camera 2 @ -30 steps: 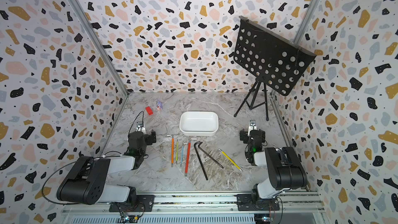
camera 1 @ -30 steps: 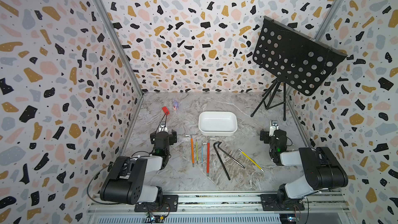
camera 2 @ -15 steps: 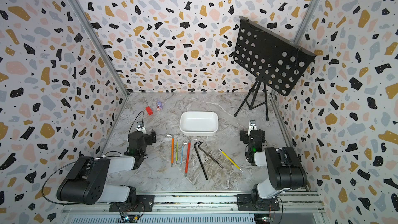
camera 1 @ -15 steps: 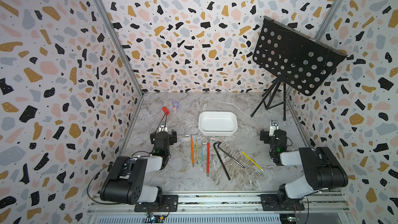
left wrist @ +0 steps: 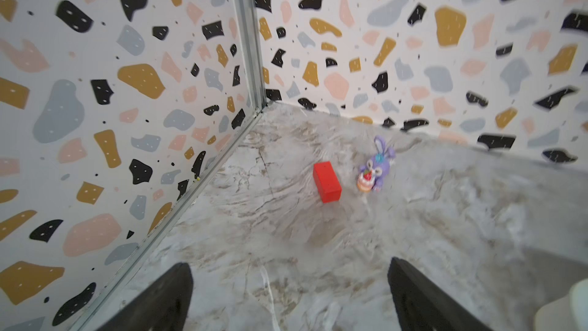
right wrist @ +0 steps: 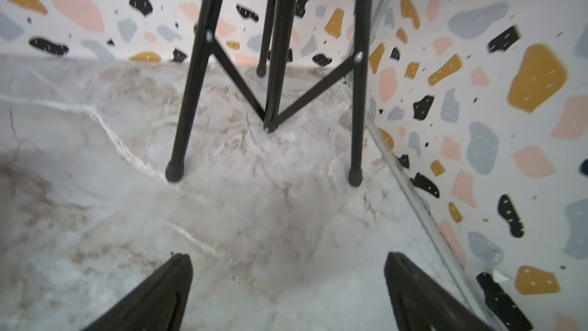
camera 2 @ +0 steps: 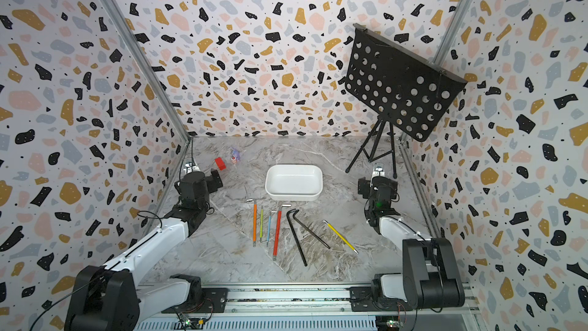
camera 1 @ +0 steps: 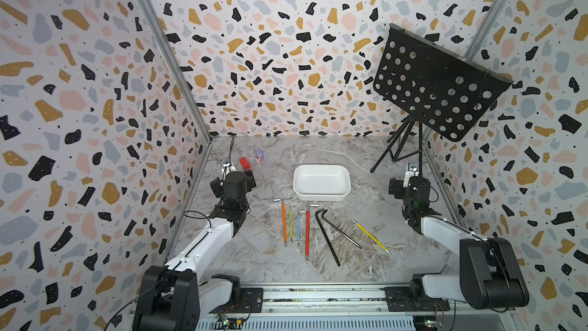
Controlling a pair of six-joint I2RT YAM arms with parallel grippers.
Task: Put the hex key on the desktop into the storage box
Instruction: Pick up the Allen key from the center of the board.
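1. Your left pincer (left wrist: 289, 297) is spread wide. Only the grey-and-white marble-patterned tabletop (left wrist: 318, 249) shows between its black fingers (left wrist: 165, 300), so it grips nothing.
2. It sits low by the left wall and faces the far left corner. A small red rectangular block (left wrist: 327, 181) and a purple bunny figurine (left wrist: 375, 167) stand side by side ahead of it, apart from each other.
3. Your right pincer (right wrist: 288, 294) is also spread wide, with bare tabletop between its fingers, and it holds nothing.
4. It sits low by the right wall and faces the tripod legs of the black perforated music stand (camera 1: 436, 84).
5. In both top views the shallow white glossy storage box (camera 1: 321, 196) rests upright in the middle of the tabletop, between the two arms and well apart from each pincer.
6. All the keys lie flat on the tabletop on the near side of the storage box, outside it.
7. From your left come the orange hex key (camera 1: 284, 222), the yellow-green hex key (camera 1: 290, 224), the blue hex key (camera 1: 298, 227) and the red hex key (camera 1: 307, 232), roughly parallel and close together.
8. Next, the thick black hex key (camera 1: 328, 238) and the thin dark hex key (camera 1: 343, 232) fan out from nearly one spot near the box's front wall.
9. The yellow hex key (camera 1: 370, 236) lies slanted beyond them, nearest your right arm.
10. Neither pincer touches any key.
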